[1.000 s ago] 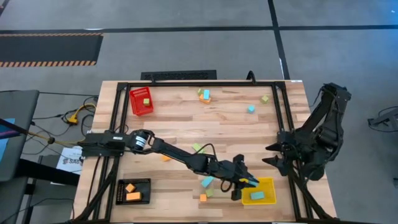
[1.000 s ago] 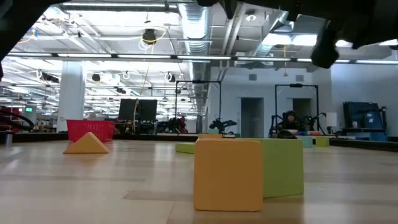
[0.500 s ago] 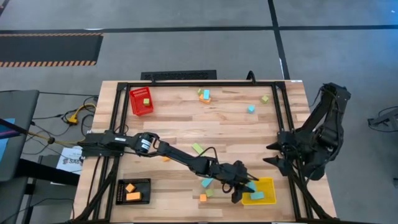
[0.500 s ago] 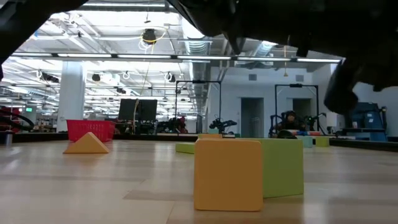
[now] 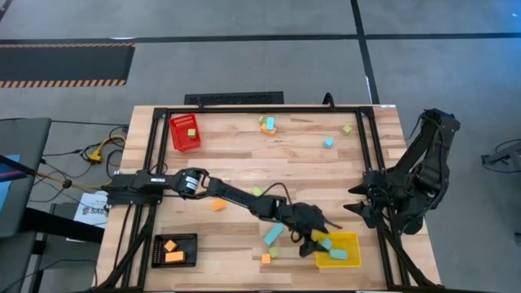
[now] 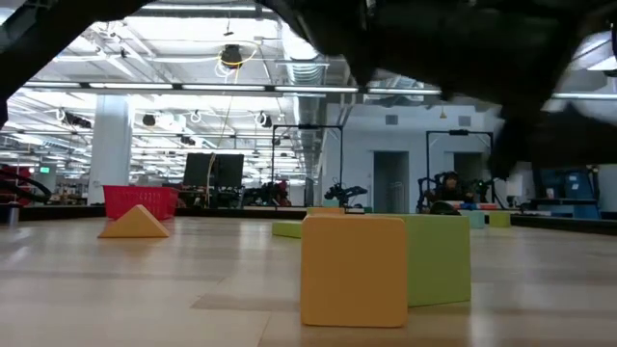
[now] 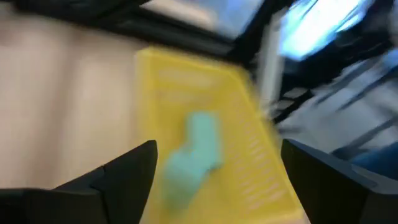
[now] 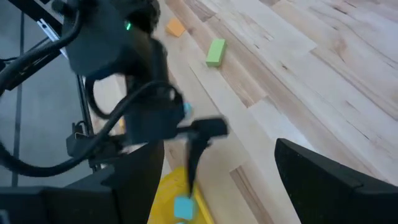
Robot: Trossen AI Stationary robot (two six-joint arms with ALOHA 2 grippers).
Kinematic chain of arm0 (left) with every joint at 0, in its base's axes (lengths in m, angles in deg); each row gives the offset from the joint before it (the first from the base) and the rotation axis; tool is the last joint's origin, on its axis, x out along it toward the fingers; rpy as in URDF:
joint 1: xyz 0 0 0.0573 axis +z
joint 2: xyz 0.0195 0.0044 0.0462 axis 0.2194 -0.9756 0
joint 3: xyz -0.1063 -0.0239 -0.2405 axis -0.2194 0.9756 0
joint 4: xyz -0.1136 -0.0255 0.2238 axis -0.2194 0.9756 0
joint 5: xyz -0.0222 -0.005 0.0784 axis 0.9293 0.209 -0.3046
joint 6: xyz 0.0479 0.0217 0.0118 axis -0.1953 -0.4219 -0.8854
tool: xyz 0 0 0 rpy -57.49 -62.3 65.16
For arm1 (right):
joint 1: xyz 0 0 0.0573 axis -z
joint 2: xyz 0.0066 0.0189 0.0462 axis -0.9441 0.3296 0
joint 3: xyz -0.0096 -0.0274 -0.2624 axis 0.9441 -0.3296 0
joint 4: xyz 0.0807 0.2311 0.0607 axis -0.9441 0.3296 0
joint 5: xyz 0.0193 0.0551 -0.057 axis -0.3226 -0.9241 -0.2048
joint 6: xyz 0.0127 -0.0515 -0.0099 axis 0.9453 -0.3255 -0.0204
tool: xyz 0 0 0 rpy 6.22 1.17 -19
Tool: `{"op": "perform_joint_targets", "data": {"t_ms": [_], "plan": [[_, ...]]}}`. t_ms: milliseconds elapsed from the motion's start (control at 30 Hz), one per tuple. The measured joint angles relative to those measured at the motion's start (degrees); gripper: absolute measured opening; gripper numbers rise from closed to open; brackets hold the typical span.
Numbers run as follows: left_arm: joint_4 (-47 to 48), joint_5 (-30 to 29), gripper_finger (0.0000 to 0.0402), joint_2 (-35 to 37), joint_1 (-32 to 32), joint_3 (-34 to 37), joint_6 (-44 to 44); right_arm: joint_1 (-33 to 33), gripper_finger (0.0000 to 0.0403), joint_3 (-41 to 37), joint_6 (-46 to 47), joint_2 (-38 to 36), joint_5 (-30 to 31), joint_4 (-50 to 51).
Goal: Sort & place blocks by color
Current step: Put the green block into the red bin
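Since a second ago, we see the left gripper [image 5: 319, 237] has come down at the left edge of the yellow square plastic bin [image 5: 352, 241], and a small cyan block [image 5: 326, 243] it carried now lies inside that bin near its left wall. Its dark fingers [image 7: 124, 171] are spread apart and empty; in the left wrist view the blurred cyan block [image 7: 194, 155] lies ahead of them, between the two tips, clear of both, its long axis running away from the wrist. A second, brick-shaped cyan block [image 5: 339, 255] lies in the bin beside it, long axis roughly across the table.

On the pale wooden tabletop [image 5: 244, 163], just left of the gripper, a longer cyan bar [image 5: 273, 234] lies diagonally, with a small orange cube [image 5: 265, 259] and a light green cube [image 5: 275, 251] below it.

We find the right gripper [image 5: 358, 202] waiting at the table's right edge, its fingers parted and holding nothing.
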Motion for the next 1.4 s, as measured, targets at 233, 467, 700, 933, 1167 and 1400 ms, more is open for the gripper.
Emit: {"op": "perform_joint_targets", "data": {"t_ms": [233,467,700,933,1167,1400], "plan": [[26.5,-11.3,0.0329,9.4,1.0,-0.1,-9.7,0.7,0.0327,0.0,-0.1,0.1,0.2,1.3],[40.7,-14.5,0.0326,13.2,0.6,-0.1,-6.1,0.7,0.0327,0.0,-1.4,0.1,0.5,1.2],[54.9,-14.2,0.0326,13.2,-2.4,0.1,-3.9,0.5,0.0327,0.0,-1.6,1.0,-0.2,-0.8],[57.0,-16.3,0.0326,13.2,-6.2,0.8,-3.9,0.7,0.0327,0.0,-5.8,4.1,-0.3,-4.2],[67.4,-19.9,0.0323,13.7,-6.6,0.8,-8.6,0.7,0.0327,0.0,-10.9,6.5,-0.4,-10.5],[72.7,-20.5,0.0294,17.3,-2.5,2.9,-21.8,1.1,0.0327,0.0,-11.1,7.2,2.1,-14.9]]}}
